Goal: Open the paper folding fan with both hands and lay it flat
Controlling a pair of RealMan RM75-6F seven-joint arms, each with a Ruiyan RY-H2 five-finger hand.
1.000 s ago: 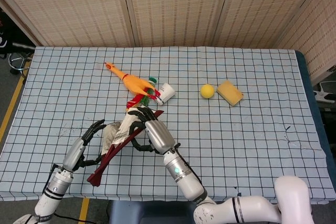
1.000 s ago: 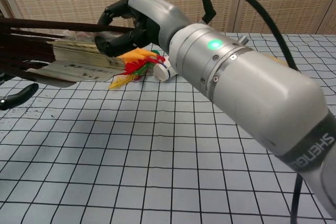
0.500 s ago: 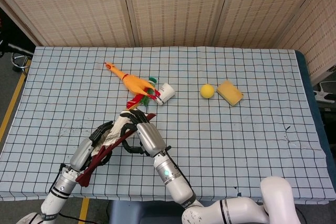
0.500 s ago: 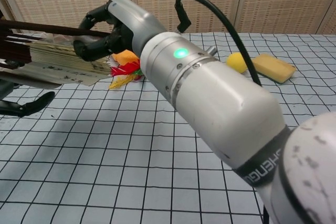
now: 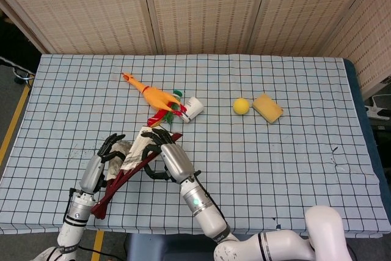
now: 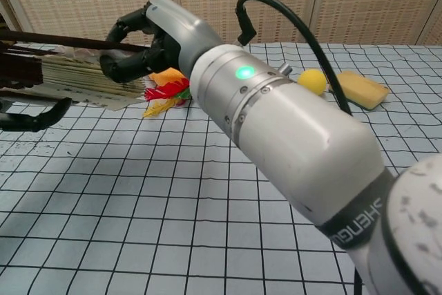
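Observation:
The paper folding fan [image 5: 135, 154] is partly spread above the table's near left: white printed leaves with dark red ribs running down to its pivot end. My right hand [image 5: 165, 156] grips the upper dark guard stick [image 6: 65, 40], fingers curled round it. In the chest view that right hand [image 6: 141, 41] sits high on the left, with the stacked folds of the fan [image 6: 76, 77] beneath the stick. My left hand [image 5: 105, 158] holds the fan's lower left side, fingers over the paper. One of its dark fingers [image 6: 34, 119] lies under the folds.
On the checked cloth [image 5: 275, 151], just beyond the fan, lie a rubber chicken [image 5: 153, 95], a red-green toy [image 5: 164, 114] and a small white cup [image 5: 193, 107]. A yellow ball [image 5: 241, 106] and a yellow sponge [image 5: 267, 108] sit to the right.
My left hand stayed nearly in place at the fan's left side and closed its fingers further. My right hand shifted slightly left while keeping hold of the guard stick.

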